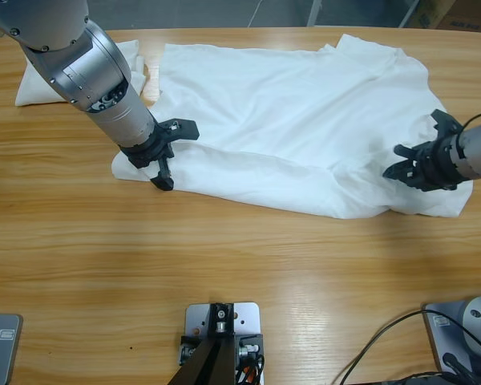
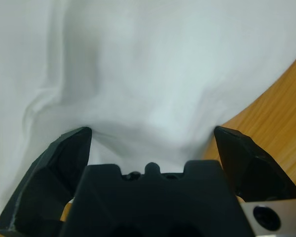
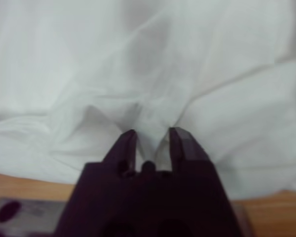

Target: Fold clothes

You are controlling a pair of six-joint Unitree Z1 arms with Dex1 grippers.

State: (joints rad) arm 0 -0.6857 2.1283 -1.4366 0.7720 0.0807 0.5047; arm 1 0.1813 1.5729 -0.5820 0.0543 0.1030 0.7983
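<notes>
High view, table: bare wood (image 1: 248, 265) lies nearest the camera.
High view, T-shirt: the T-shirt (image 1: 289, 120) is spread beyond it, long axis running left to right.
High view, second garment: a small folded white cloth (image 1: 32, 88) sits at the far left.
Left wrist view: left gripper (image 2: 153, 136) is spread wide over the shirt's near-left edge, grasping nothing.
Right wrist view: right gripper (image 3: 152, 134) is closed on nothing, just over the T-shirt at the near-right corner.
Judgement: each arm sits at its own end; the left must close first.

No readable text, no readable labels, no brands, no numbers anywhere
</notes>
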